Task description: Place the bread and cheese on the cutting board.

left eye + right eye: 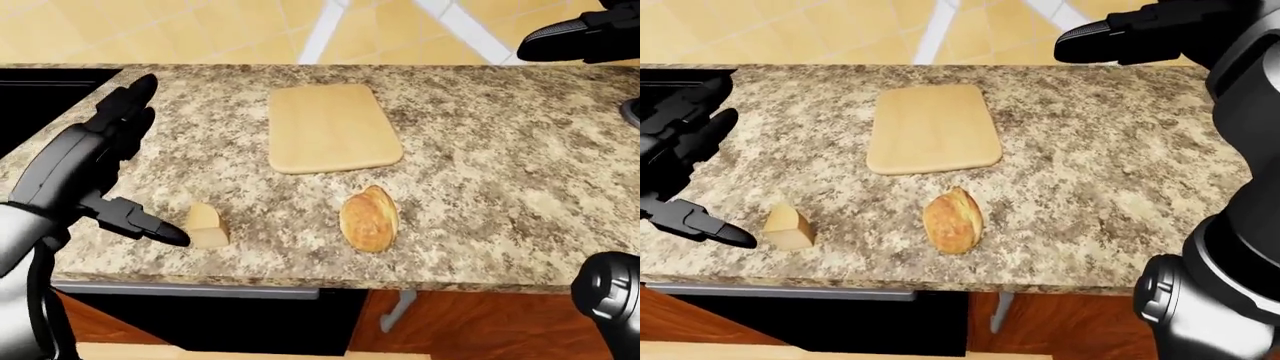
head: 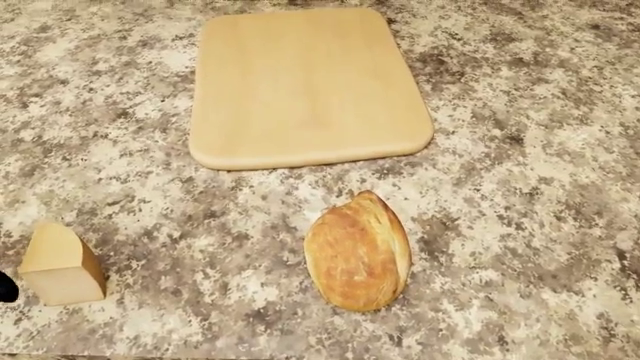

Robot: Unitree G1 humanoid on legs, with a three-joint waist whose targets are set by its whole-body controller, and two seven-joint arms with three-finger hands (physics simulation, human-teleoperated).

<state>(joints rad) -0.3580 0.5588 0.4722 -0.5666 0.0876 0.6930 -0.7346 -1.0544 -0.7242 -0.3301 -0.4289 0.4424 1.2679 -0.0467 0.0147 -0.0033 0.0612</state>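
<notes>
A bare wooden cutting board (image 2: 308, 86) lies flat on the speckled granite counter (image 2: 520, 187). Below it in the head view rests a golden bread loaf (image 2: 358, 251), apart from the board. A pale cheese wedge (image 2: 62, 266) stands at the lower left. My left hand (image 1: 160, 161) is open and hovers left of the cheese, its thumb tip (image 1: 172, 235) close beside the wedge without touching. My right hand (image 1: 1110, 34) is held high over the counter's far right, fingers stretched out, holding nothing.
A black sunken area (image 1: 40, 97) borders the counter on the left. The counter's near edge (image 1: 300, 283) runs over dark cabinets. Yellow wall tiles (image 1: 200, 30) show beyond the far edge.
</notes>
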